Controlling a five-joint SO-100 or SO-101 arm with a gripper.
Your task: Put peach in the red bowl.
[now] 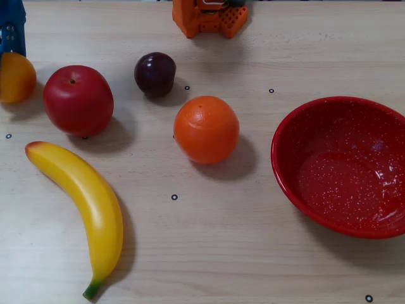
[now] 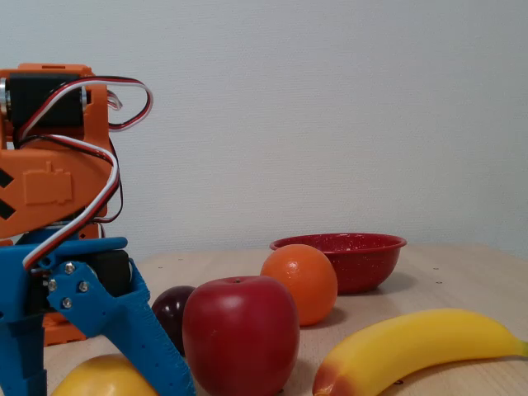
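Fingers [image 2: 157, 346]: blue, spread apart and straddling the peach [image 2: 103, 378] in the low side fixed view, one at each side of it; you cannot tell whether they touch the fruit, and no squeeze shows.
Peach: far left edge of the desk [image 1: 253, 240] in the top-down fixed view [image 1: 15, 77], apparently resting on the surface, not lifted.
Red apple [image 1: 78, 100]: just beside the peach, on its right in that view.
Banana [image 1: 82, 206], plum [image 1: 155, 74], orange [image 1: 206, 129]: spread between the peach and the goal.
Red bowl [image 1: 286, 177]: far right, well apart from the peach, empty.
Status, for you: approach done by the look of it; closing, lift, carry across the other fruit and release all remain.
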